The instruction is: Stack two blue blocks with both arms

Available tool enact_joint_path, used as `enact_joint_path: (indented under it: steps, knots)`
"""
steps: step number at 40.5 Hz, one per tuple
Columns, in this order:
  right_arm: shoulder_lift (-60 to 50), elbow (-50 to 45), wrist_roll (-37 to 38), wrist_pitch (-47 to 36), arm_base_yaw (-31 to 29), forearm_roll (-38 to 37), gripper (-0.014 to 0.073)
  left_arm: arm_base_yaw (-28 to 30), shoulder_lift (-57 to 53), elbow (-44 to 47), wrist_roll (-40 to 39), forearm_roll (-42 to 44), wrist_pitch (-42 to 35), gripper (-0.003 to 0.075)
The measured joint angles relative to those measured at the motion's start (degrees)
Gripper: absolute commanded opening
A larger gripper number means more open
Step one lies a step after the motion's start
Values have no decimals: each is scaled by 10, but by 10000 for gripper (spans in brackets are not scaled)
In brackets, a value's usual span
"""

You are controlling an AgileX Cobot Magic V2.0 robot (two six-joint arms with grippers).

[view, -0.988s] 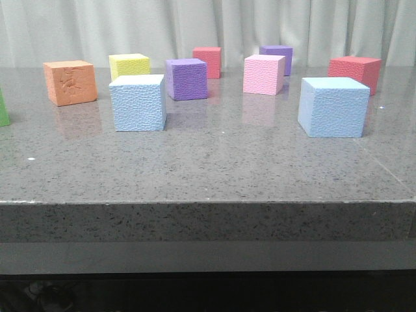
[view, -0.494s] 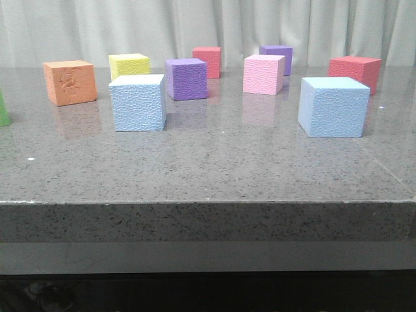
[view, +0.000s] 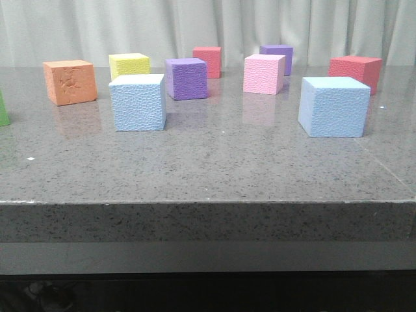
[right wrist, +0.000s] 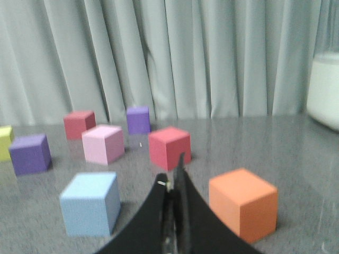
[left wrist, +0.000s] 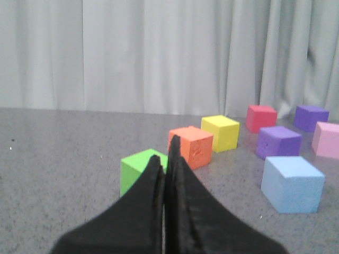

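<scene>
- Centre-left and centre-right of your front frame: two blue blocks [view: 138, 103] [view: 333, 106], well apart on the table [view: 208, 169], neither stacked.
- Spacing gives each arm its own block, I judge.
- Cubes: no long axis; both upright, faces slightly turned.
- Left gripper [left wrist: 166, 172] and right gripper [right wrist: 173, 185]: fingers pressed together, holding nothing.

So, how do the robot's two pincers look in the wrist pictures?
Both are matte black. The left pincer has two broad fingers that taper from a wide base to thin tips. The right pincer has the same curved, tapering shape, with a small pale fleck near one tip. No cables or markings are visible.
</scene>
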State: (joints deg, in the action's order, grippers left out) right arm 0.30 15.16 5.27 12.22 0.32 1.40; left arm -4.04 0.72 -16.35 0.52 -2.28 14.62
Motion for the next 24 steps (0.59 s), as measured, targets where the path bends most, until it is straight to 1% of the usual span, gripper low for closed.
enact_joint_path:
  steps: [6, 12, 18, 24]
  knots:
    - [62, 93, 0, 63, 0, -2, -69, 0, 58, -119, 0, 0, 93, -18]
    - [136, 172, 0, 130, 0, -2, -69, 0, 133, -204, 0, 0, 186, -18]
    - [210, 205, -6, 182, 0, -3, -69, 0, 197, -230, 0, 0, 228, -18]
    - [256, 206, -9, 204, 0, -4, -69, 0, 241, -232, 0, 0, 237, -18]
